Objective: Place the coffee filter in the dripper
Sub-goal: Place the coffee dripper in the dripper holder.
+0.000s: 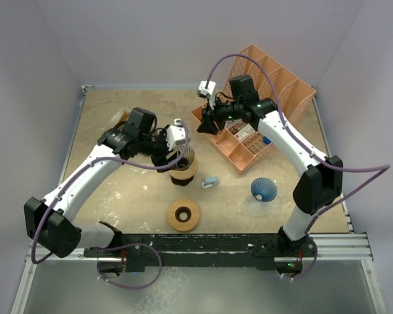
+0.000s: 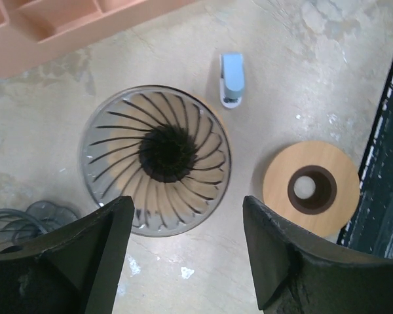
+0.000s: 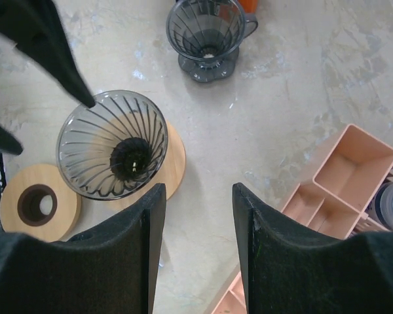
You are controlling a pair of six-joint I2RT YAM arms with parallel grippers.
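While the clear dripper [image 2: 156, 160] stands upright on a wooden ring [image 3: 173, 162], the left gripper [image 2: 188, 212] is positioned over it, jaws spread and empty; the right gripper [image 3: 198, 196] is likewise held parted, empty.

The beige table [image 1: 118, 134] carries a pink organizer [image 1: 275, 85], a wooden ring [image 1: 183, 215], a blue cone [image 1: 264, 190].

The top camera hangs high behind the near edge, looking down over the whole worktop [image 1: 118, 124]. The wrist cameras look steeply down from close above, one past the left claw [image 2: 187, 203], one past the right claw [image 3: 198, 190]. Both catch the ribbed dripper [image 2: 156, 159] and the wooden ring [image 2: 311, 188] mid-worktop.
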